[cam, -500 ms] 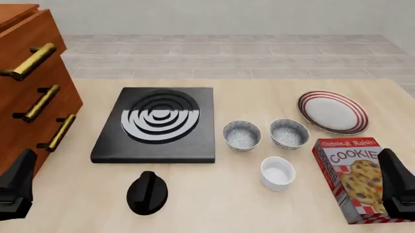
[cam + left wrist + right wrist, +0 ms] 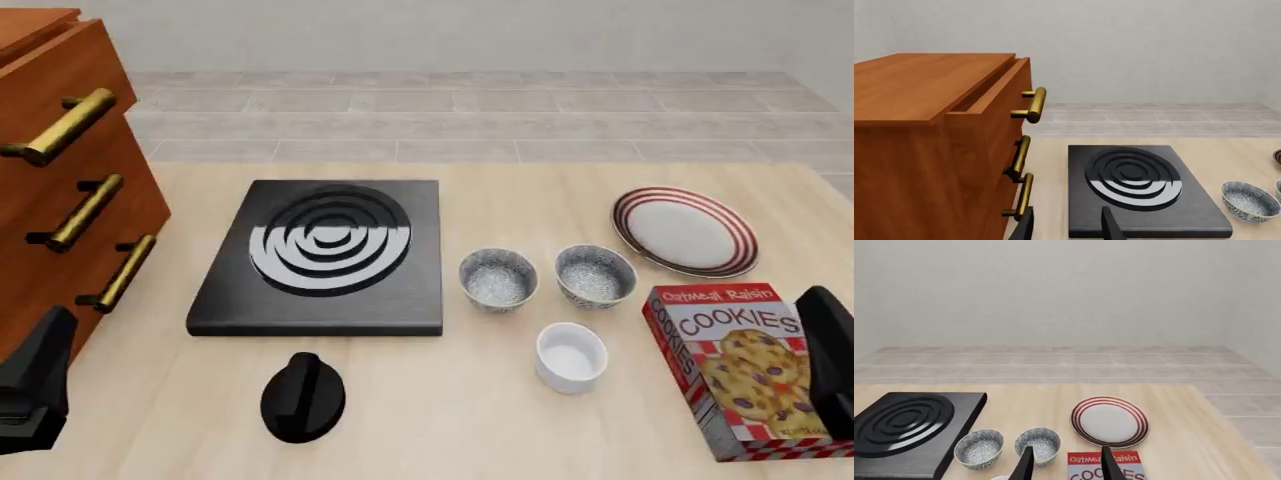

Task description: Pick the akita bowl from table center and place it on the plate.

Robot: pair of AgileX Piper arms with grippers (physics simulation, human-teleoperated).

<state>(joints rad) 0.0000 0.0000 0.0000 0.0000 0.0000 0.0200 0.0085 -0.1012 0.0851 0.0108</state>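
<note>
Two look-alike speckled bowls stand side by side at mid-table. The akita bowl is the left one, nearer the table's center and next to the stove; its twin is to its right. The red-striped white plate lies empty at the back right. My left gripper hangs open at the near left, by the cabinet. Open too, my right gripper hovers at the near right over the cookie box. Neither touches anything.
A black stove plate lies left of the bowls, with a black knob in front of it. A plain white cup stands nearer me than the bowls. A cookie box lies at the near right. A wooden drawer cabinet fills the left edge.
My right gripper has shifted slightly to the right, uncovering more of the cookie box. Everything else stays put.
</note>
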